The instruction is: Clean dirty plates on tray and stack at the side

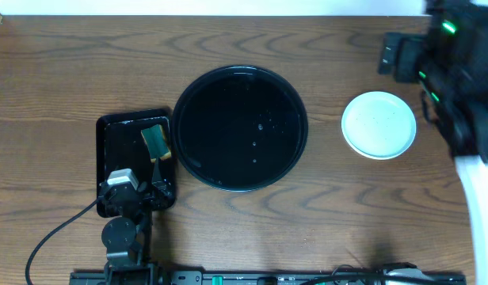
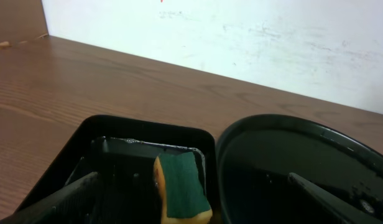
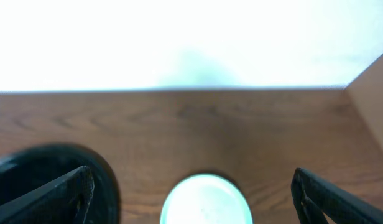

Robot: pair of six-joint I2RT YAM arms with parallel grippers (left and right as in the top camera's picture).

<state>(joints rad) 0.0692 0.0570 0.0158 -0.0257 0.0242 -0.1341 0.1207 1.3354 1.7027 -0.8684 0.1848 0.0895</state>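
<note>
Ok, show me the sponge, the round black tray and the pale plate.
sponge (image 1: pixel 155 141): overhead view, on its green scouring face.
round black tray (image 1: pixel 220 119): overhead view, on its bare floor, left of centre.
pale plate (image 1: pixel 379 124): overhead view, on the middle of its upper face.

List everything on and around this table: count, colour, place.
round tray: one, glossy black, table centre, no plates on it
rectangular tray: one, black, just left of the round tray
sponge: one, green on yellow, in the rectangular tray
plates: pale, count unclear from above, on the table right of the round tray
table: one, brown wood
cable: one, black, near-left part of the table
left arm: one, black, at the rectangular tray's near end, jaws open towards the sponge
right arm: one, black, far right, jaws open, nothing held
</note>
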